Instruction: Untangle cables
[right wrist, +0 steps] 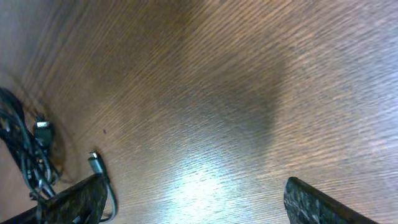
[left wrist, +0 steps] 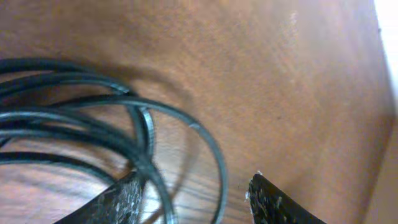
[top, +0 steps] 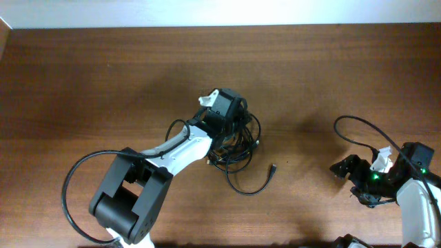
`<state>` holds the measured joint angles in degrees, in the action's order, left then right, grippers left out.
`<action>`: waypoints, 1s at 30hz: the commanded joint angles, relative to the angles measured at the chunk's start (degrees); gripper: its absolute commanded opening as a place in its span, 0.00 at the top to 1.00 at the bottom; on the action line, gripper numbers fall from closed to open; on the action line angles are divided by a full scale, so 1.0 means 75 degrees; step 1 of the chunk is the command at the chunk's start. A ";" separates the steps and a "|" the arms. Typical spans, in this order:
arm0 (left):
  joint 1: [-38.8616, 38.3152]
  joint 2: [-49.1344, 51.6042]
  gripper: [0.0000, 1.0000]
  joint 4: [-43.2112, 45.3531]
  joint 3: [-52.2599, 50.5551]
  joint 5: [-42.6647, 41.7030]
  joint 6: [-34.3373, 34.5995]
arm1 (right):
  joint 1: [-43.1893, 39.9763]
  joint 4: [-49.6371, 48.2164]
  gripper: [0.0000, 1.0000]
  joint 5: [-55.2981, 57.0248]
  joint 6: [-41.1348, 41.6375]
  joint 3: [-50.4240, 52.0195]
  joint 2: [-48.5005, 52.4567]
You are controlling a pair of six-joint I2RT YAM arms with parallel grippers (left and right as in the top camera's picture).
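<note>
While the cables (top: pixel 241 153) lie tangled on the desk (top: pixel 83 76), far from every edge, the left gripper (left wrist: pixel 193 190) hangs spread over their loops; closing could grab several strands, tightening knots. Near the right edge, the right gripper (right wrist: pixel 194 190) is spread, empty.

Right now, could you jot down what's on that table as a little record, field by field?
surface: wooden table
cables: thin black cords bunched in one tangle near the middle
loose end: one cord trails out of the tangle to a small plug on its right
left gripper: open, low over the tangle, a cable loop lying between its fingers
right gripper: open, nothing in it, off to the right, clear of the cables
untangled: not yet
</note>
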<state>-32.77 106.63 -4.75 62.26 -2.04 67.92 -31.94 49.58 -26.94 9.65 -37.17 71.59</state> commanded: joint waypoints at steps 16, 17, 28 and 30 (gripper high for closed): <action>0.0064 0.0140 0.44 -0.0052 0.0061 0.0315 0.0982 | -0.0038 0.0166 0.10 0.0291 -0.0055 0.0032 0.0020; 0.0064 0.0140 0.43 -0.0029 0.0061 0.0405 0.0979 | -0.0038 0.0166 0.10 0.0291 -0.0055 0.0032 0.0020; 0.0076 0.0373 0.44 0.0315 0.0061 0.0446 0.0985 | -0.0038 0.0166 0.10 0.0291 -0.0055 0.0032 0.0020; 0.0079 0.0411 0.43 0.0315 0.0061 0.0449 0.1037 | -0.0038 0.0163 0.10 0.0291 -0.0055 0.0032 0.0020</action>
<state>-32.60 108.12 -2.35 62.30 0.69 74.78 -31.94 50.78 -25.30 9.65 -37.17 71.59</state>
